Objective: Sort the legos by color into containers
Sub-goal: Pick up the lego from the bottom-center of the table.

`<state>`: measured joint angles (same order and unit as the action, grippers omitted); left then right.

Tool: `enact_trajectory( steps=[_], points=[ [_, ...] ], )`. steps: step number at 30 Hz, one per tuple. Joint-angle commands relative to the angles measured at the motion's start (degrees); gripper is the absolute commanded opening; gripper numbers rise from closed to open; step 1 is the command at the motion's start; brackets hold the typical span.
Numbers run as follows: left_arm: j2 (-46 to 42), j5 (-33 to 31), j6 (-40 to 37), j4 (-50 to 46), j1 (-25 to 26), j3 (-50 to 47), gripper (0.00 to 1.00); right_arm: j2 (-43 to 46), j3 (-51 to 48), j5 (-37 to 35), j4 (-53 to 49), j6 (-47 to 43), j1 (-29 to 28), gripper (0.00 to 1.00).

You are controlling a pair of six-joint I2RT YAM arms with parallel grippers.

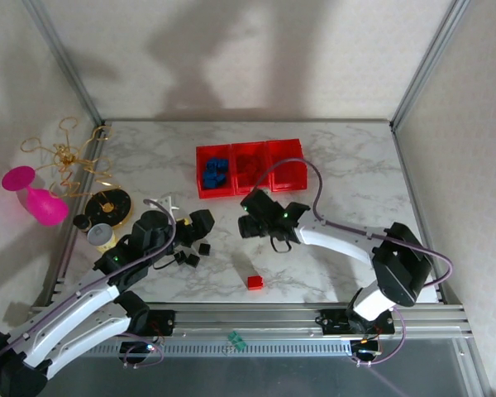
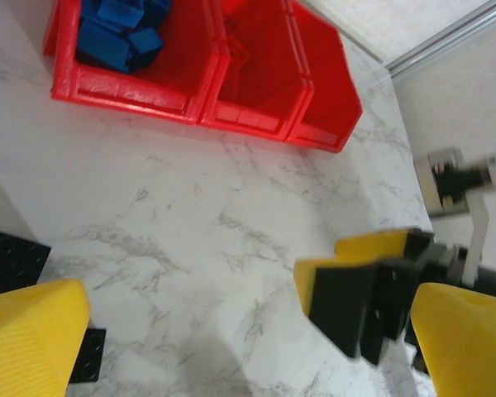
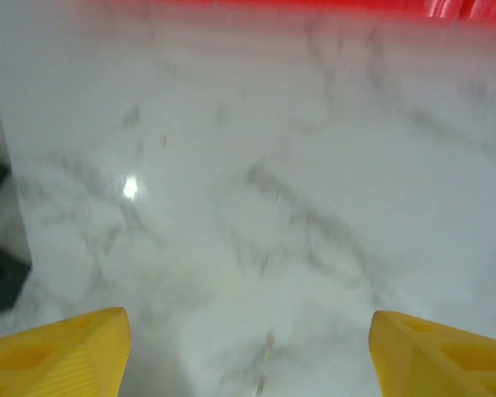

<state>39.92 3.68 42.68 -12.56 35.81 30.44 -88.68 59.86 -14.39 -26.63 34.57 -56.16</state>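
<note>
Nearest you, one red lego lies alone on the marble table, on your side of both tools. Your left tool is released, its yellow fingers spread wide with nothing between them, and black legos lie just beside its left finger. Your right tool is released too, empty over bare table, just ahead of the left tool toward its right finger. Beyond both tools stand the containers: blue legos fill the bin at the left tool's far left, and red legos sit in the middle one.
</note>
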Motion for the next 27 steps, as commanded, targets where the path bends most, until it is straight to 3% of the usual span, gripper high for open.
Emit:
enact_trajectory(
  steps=[1, 6, 13, 27],
  points=[
    [-2.1, 0.8, 1.7, -4.3, 0.4, -2.2, 0.99, 2.8, -3.5, -1.0, -4.1, 11.2, -4.9, 0.79],
    [-4.9, 0.1, 3.5, -5.0, 0.4, -5.1, 1.00, 2.9, -8.0, -1.4, -3.5, 20.7, -12.1, 0.83],
    [-6.1, -1.3, 3.6, -6.7, 0.4, -5.4, 1.00, -1.8, -8.3, -1.4, -4.3, 27.1, -18.9, 0.86],
    [-6.9, -1.7, 3.5, -7.3, 0.4, -5.8, 1.00, -4.7, -8.7, -1.2, -5.7, 30.5, -21.5, 0.55]
  ],
)
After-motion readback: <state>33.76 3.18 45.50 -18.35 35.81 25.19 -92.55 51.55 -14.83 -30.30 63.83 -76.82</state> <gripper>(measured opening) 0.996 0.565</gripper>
